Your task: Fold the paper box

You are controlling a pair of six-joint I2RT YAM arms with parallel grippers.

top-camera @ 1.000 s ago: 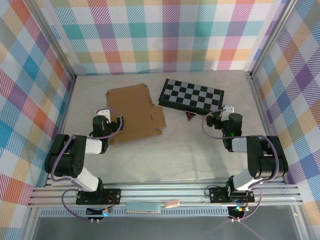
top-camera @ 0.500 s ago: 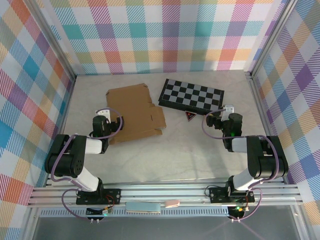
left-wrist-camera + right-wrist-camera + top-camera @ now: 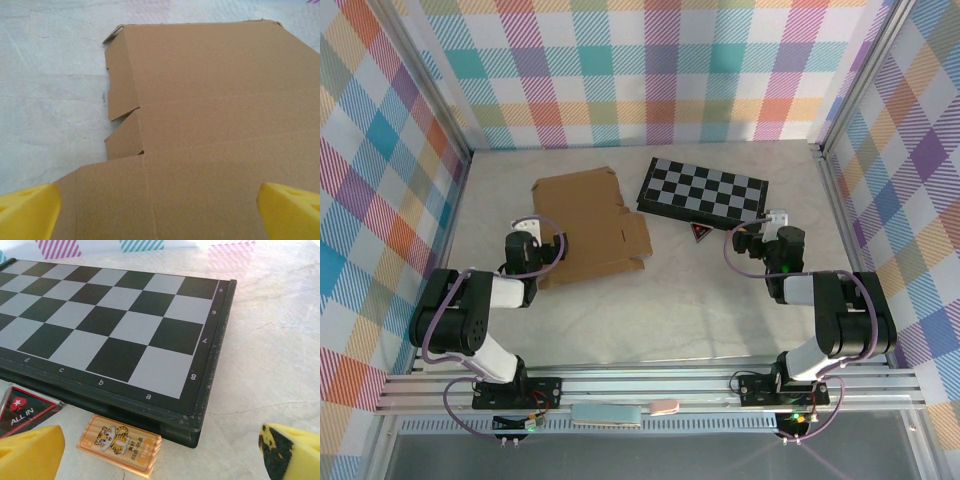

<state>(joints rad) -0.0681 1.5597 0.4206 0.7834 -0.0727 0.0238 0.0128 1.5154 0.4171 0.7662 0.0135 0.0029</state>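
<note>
The paper box [image 3: 588,226] is a flat brown die-cut sheet lying unfolded at the table's middle left, with small flaps along its edges. In the left wrist view the cardboard [image 3: 210,125] stretches away beneath my fingers, its side tabs [image 3: 122,100] resting on the pale table. My left gripper [image 3: 534,246] [image 3: 160,212] hovers over the sheet's near left corner, open, its yellow fingertips [image 3: 27,210] wide apart and holding nothing. My right gripper [image 3: 762,236] [image 3: 160,452] is open too, low over the table, facing a checkered board's corner, well away from the box.
A black-and-grey checkered board [image 3: 702,189] [image 3: 110,325] lies at the back right, close to the sheet's right edge. A small triangular "ALL IN" token [image 3: 700,232] [image 3: 22,411] and a wooden tiger block [image 3: 120,445] sit against its near edge. Plaid walls enclose the table.
</note>
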